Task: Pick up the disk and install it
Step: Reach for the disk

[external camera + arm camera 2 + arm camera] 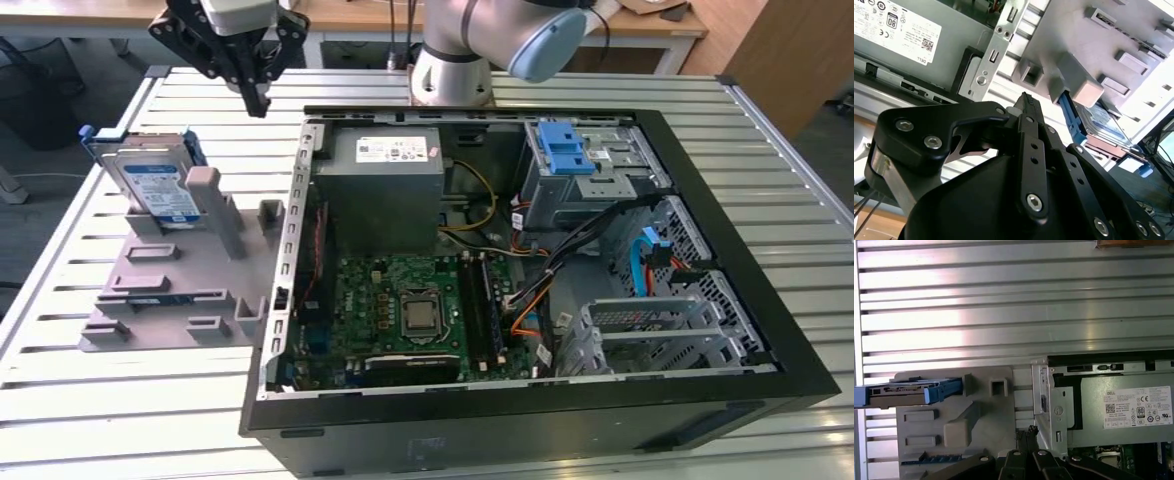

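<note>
The disk (151, 184) is a silver drive with a white-and-blue label in a blue bracket. It stands on edge in the grey holder block (174, 290) at the exterior view's left. In both wrist views the disk (904, 392) (1102, 121) sits in that holder. My gripper (254, 103) hangs above the table behind the holder, between it and the open computer case (534, 420). Its fingers meet at the tips with nothing between them, as the gripper (1026, 98) (1027, 432) shows in both wrist views. It is well apart from the disk.
The open case holds a grey power supply (384, 180), a green motherboard (414, 310) and a grey drive cage with a blue latch (566, 150) at its far right corner. Orange and blue cables (641, 260) run below the cage. The slatted metal table (134, 420) surrounds everything.
</note>
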`<state>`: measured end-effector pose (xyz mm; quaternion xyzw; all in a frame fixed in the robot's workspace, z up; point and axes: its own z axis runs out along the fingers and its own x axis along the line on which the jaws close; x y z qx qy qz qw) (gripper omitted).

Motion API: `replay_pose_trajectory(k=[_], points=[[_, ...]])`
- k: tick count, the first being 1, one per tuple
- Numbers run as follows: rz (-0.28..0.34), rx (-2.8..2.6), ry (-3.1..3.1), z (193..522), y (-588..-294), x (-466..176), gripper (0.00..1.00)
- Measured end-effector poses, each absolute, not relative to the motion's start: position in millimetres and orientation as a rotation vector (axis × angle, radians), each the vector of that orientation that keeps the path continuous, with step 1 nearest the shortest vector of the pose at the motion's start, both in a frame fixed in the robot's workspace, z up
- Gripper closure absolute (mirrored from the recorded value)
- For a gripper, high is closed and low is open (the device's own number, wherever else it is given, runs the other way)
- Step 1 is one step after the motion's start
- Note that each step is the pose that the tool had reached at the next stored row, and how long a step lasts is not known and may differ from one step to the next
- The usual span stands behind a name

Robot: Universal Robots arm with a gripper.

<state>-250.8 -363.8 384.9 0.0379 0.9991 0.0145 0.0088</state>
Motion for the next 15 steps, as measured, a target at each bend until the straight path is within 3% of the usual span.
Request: replay_pose_trajectory(k=[15], points=[[0.045,0.119,3.123,382.5,-361.7,-265.2,0.89]])
